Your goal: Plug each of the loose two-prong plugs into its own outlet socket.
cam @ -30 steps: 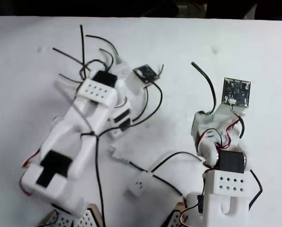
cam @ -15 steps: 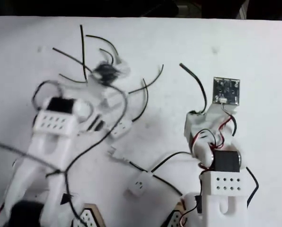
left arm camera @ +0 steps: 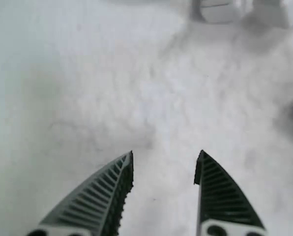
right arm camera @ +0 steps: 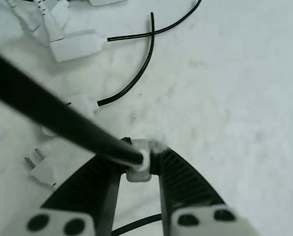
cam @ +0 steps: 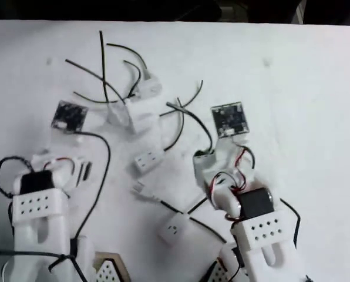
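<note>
1. The bare white tabletop lies open along the far right.
2. A tangle of thin black cords and white plastic plug bodies crowds the far middle.
3. Between the arms, a white rectangular outlet block, a small white two-prong plug and a white cube socket narrow the gap.
4. The left gripper hangs spread over bare table.
5. The right gripper is clamped on a small white connector; its thick black cable slants across the approach.
</note>
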